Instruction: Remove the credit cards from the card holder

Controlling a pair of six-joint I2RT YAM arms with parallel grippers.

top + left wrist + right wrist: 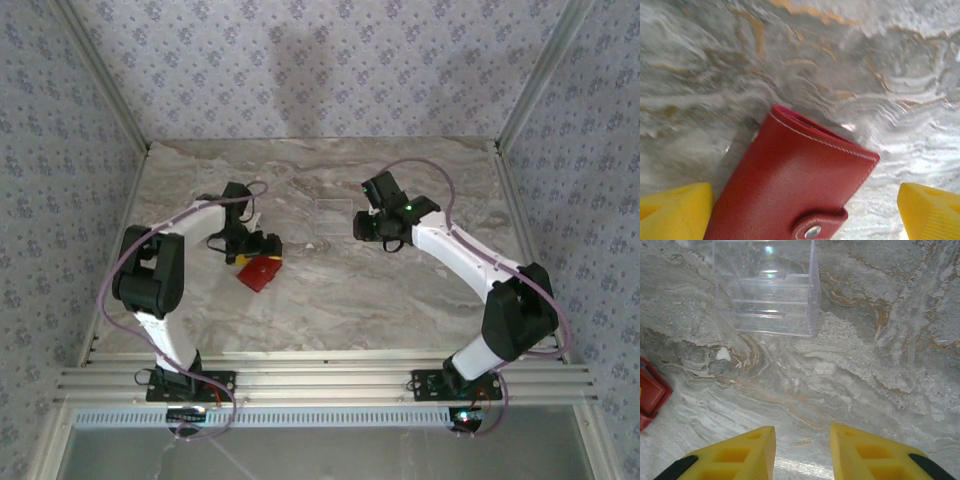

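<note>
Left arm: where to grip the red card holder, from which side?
Probably top-down: left gripper pinching the card holder across its long edges mid-body, clear of the snap tab. It lies flat and closed, and the open fingers stand either side of it.

Card holder (790,185): lower part cut off by the left wrist view's bottom edge; interior hidden (tab (820,224) snapped shut). Clear box (765,295): top cropped.

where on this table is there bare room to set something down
Widest bare patch: mid table, between the card holder on the left, the right arm on the right and the clear box beyond. The strip behind the box is bare too. Crowded around the holder, where the open left tool straddles it.
</note>
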